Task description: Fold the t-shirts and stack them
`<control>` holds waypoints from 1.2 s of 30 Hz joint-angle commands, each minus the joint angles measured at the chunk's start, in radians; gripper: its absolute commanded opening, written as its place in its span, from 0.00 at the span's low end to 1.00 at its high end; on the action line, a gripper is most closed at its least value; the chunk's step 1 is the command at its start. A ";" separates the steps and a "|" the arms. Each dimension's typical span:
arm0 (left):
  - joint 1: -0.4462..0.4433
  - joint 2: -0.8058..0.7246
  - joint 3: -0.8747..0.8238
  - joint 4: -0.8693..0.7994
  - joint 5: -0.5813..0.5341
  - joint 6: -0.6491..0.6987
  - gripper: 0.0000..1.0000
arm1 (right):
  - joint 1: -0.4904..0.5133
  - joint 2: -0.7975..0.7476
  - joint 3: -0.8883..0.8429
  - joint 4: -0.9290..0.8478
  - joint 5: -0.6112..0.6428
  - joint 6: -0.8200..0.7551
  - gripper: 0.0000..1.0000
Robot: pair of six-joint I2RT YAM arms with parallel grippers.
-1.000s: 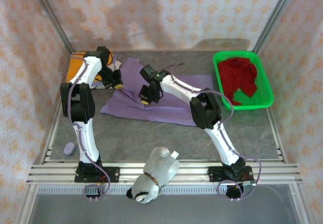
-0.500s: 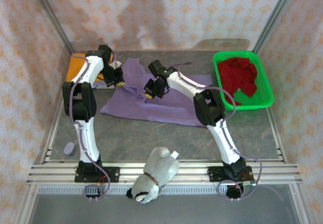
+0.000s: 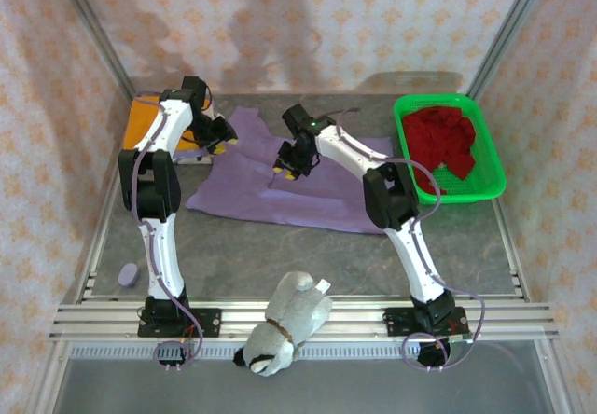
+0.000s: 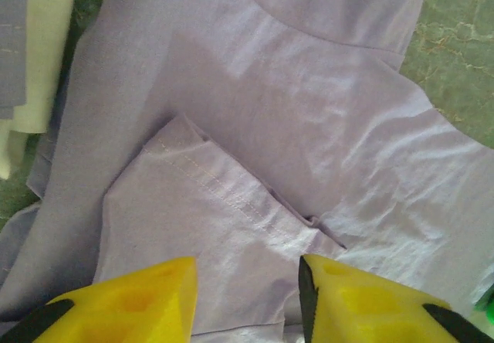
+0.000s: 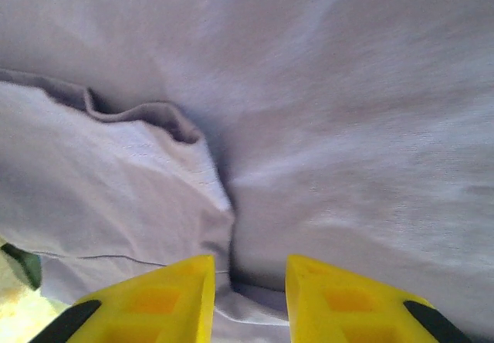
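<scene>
Lying flat on the middle of the grey stone-patterned bench, the lavender-purple cloth t-shirt is spread with its long axis running from the left edge toward the right edge. Its left end reaches up toward the far edge in a broad flap, but which end is the collar cannot be told. From the left wrist, the shirt shows a stitched hem folded back over the body. From the right wrist, the shirt shows a raised crease running down toward the fingers. The left gripper hangs over the shirt's far-left part. Its yellow fingers are parted with bare cloth visible between them, and they hold nothing. The right gripper is over the shirt's upper middle. Its jaws stand apart by a narrower gap and nothing is pinched, though the crease ends right at that gap. An orange t-shirt lies in the far left corner, partly under the left arm. A crumpled dark red t-shirt sits inside the green plastic basket at the far right corner, well apart from the lavender one. A grey-and-white plush toy rests at the near edge between the arm bases, and a small purple oval object lies near the left edge.
</scene>
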 commanded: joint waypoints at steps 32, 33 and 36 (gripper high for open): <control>-0.013 -0.355 -0.811 0.199 -0.173 0.016 0.03 | -0.007 -0.491 -0.876 0.114 0.140 -0.115 0.27; -0.013 -0.358 -0.825 0.203 -0.174 0.008 0.03 | -0.007 -0.495 -0.887 0.116 0.142 -0.115 0.27; -0.013 -0.372 -0.862 0.217 -0.176 -0.009 0.03 | -0.007 -0.508 -0.918 0.119 0.146 -0.117 0.27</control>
